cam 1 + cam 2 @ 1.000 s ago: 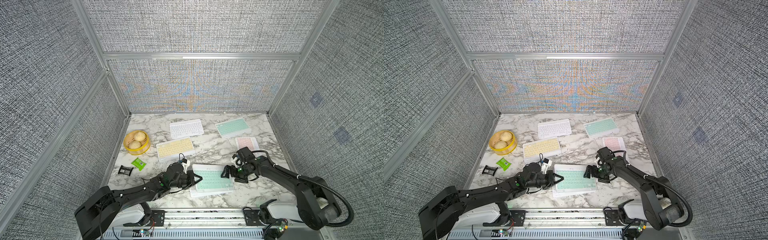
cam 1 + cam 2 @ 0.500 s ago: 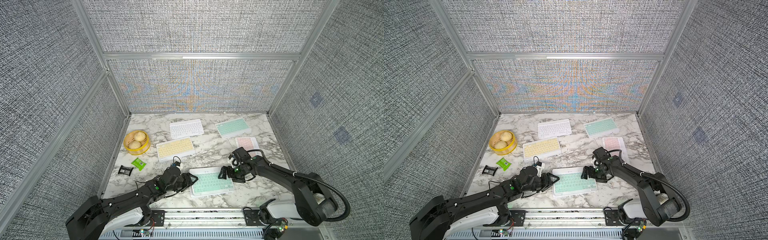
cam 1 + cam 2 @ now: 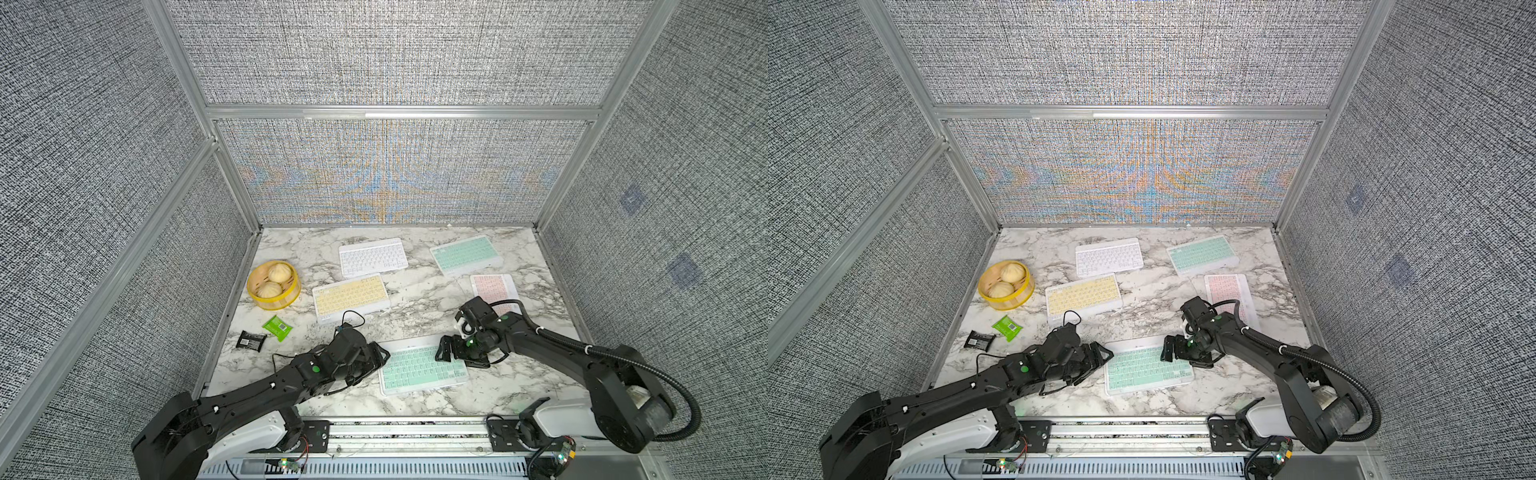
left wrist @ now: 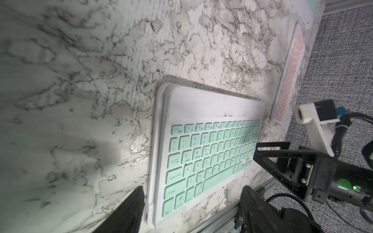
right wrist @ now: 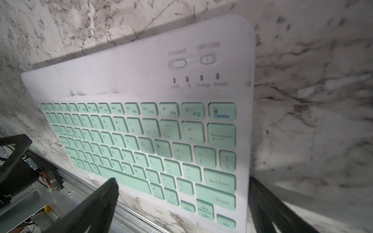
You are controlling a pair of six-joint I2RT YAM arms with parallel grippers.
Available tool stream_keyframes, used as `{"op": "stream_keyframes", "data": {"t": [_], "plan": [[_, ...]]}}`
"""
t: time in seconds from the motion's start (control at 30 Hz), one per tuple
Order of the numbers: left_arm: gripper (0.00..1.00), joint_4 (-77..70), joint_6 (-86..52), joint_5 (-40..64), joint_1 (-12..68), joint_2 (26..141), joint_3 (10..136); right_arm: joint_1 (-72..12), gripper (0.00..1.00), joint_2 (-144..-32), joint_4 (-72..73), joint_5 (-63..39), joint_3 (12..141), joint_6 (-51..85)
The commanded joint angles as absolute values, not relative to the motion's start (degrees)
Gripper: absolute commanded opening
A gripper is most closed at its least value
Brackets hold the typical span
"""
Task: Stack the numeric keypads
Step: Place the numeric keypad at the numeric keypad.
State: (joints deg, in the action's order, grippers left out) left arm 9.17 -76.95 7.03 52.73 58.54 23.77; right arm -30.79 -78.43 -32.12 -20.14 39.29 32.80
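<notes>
Leftward, basket [image 3: 275, 302] holds two buns [image 3: 279, 272]; left gripper [image 3: 381, 358] and right gripper [image 3: 460, 358] gape empty.

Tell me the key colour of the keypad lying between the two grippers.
Mint green, set in a white frame; the right wrist view shows the keypad best.

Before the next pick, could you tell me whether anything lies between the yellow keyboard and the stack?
Nothing visible: bare tabletop separates the yellow keyboard from the stack; the left gripper sits at the stack's end.
</notes>
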Motion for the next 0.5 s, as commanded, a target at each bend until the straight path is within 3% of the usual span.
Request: {"op": "stream_keyframes", "data": {"t": [0.0,0.47], "plan": [[0.86,15.6,-77.8,5.5,53.2,60.1,24.8,-31.6,0.99,-79.0,-35.1,-19.0,39.8,33.5],[0.93,7.5,-80.5,6.2,57.7,80.0,33.1,-35.2,0.99,-80.2,-36.7,-16.3,41.1,33.0]]}}
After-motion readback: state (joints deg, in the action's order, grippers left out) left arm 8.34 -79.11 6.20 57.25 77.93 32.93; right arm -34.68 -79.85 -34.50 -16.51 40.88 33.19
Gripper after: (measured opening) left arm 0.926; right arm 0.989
